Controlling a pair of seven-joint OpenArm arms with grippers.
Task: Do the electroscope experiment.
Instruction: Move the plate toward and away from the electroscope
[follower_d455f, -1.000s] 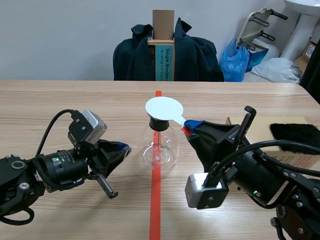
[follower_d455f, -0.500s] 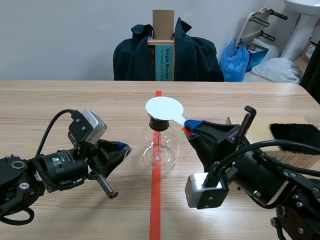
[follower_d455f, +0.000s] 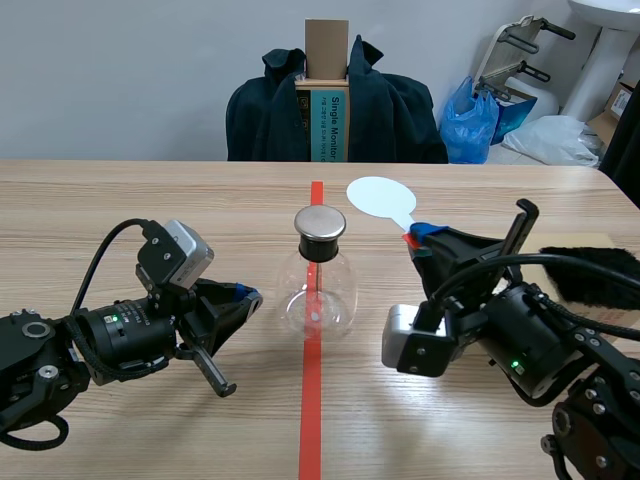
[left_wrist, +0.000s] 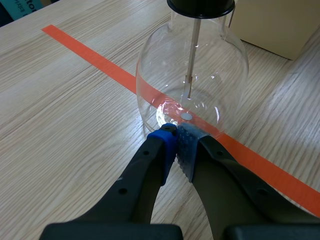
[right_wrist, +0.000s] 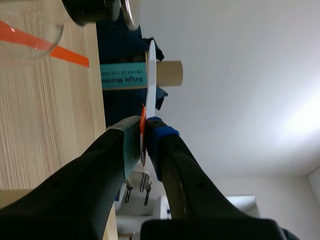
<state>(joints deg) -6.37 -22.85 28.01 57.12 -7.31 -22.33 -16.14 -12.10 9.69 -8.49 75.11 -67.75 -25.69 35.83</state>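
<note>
Clamps white paddle (follower_d455f: 380, 197) in right end effector (follower_d455f: 416, 238), raised near cap (follower_d455f: 320, 222) of glass flask (follower_d455f: 318, 292); holds left end effector (left_wrist: 176, 145) closed, empty, just beside flask

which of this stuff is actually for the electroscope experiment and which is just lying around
For the job: glass electroscope, white paddle held in the right gripper, black fur cloth (likely for charging).
Just lying about: cardboard box, dark jacket on the chair, blue bag.
</note>
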